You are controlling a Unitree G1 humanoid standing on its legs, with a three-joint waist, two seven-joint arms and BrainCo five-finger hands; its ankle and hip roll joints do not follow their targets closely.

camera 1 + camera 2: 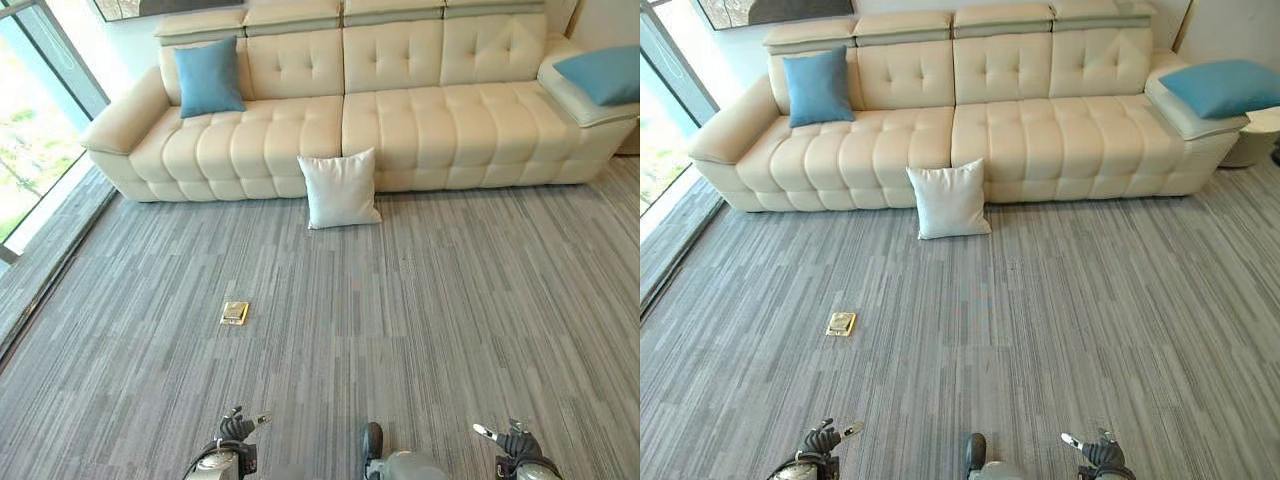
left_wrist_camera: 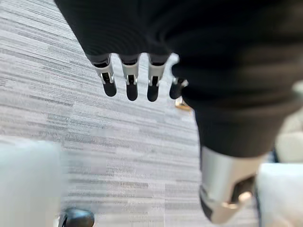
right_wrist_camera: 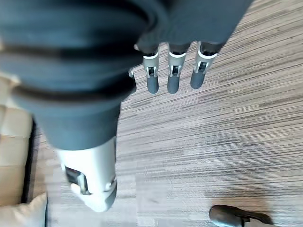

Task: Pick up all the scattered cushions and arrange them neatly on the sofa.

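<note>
On the grey striped carpet (image 1: 420, 320), against the sofa's front: one white cushion (image 1: 340, 189), square, soft fabric, propped upright and leaning back on the cream tufted leather sofa (image 1: 400, 120). Left seat: blue cushion (image 1: 208, 77), upright against the backrest. Right armrest: second blue cushion (image 1: 603, 75), lying flat, long axis along the armrest. Small brass floor plate (image 1: 234, 313) set in the carpet. Left hand (image 2: 130, 78) and right hand (image 3: 173, 71): low, empty, fingers straight and spread apart.

We hold our left hand (image 2: 142, 71) and right hand (image 3: 173, 71) low, fingers straight, thumbs apart, grasping nothing.
</note>
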